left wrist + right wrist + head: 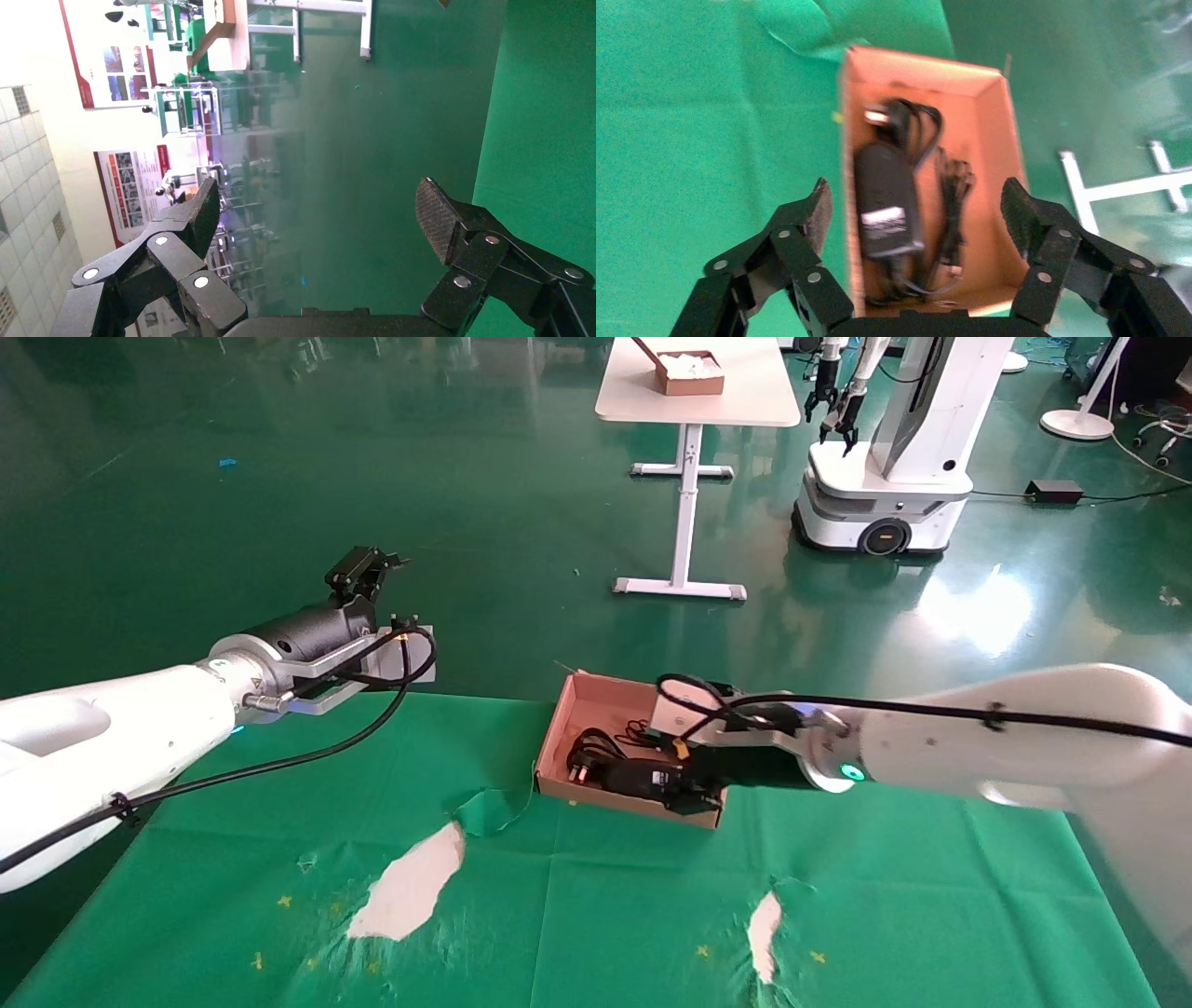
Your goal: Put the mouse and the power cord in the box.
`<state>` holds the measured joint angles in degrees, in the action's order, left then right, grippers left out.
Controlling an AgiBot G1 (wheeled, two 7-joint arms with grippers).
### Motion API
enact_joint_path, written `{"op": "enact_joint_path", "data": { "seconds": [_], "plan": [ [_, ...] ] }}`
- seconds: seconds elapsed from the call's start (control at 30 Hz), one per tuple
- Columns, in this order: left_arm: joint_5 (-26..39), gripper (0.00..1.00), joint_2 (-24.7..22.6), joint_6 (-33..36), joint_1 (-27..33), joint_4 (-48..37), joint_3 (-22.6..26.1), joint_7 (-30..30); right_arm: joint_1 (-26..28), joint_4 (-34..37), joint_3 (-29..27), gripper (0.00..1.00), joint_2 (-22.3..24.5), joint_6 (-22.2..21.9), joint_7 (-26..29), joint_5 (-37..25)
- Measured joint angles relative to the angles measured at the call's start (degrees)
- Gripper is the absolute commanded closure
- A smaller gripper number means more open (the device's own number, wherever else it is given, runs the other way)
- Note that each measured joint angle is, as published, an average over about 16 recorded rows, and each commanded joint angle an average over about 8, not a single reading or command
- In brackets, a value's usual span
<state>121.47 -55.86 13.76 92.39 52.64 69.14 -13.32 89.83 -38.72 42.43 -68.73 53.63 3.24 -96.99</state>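
Power cord point(888, 203) in box point(996, 119), below spread right gripper point(916, 210) jaws

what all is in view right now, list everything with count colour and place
box: 1, reddish-brown, far edge of the table
power cord: 1, black brick and plug, inside the box
thin cable: 1, black, in the box beside the brick
tablecloth: 1, green, torn in places
white table: 1, far behind, holds a small box
other robot: 1, white, far right
left gripper: open, raised past the table's far left edge
right gripper: open, over the box
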Motion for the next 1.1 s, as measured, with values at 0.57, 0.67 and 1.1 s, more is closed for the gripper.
{"op": "enact_joint_path", "data": {
  "seconds": [0.57, 0.67, 1.1],
  "plan": [
    [-1.3, 0.00, 0.4, 1.2, -0.5, 0.3, -0.9, 0.0, -10.4, -12.8, -9.7, 0.00, 12.4, 11.8, 2.8, 20.3],
    [-3.1, 0.00, 0.8, 2.8, -1.2, 0.8, -2.1, 0.1, -12.2, -15.1, -11.4, 0.00, 14.6, 13.9, 3.2, 23.9],
    [-18.2, 0.00, 4.8, 16.5, -7.1, 4.8, -12.3, 0.6, -20.2, -24.9, -18.9, 0.00, 24.1, 22.9, 5.4, 39.4]
  ]
}}
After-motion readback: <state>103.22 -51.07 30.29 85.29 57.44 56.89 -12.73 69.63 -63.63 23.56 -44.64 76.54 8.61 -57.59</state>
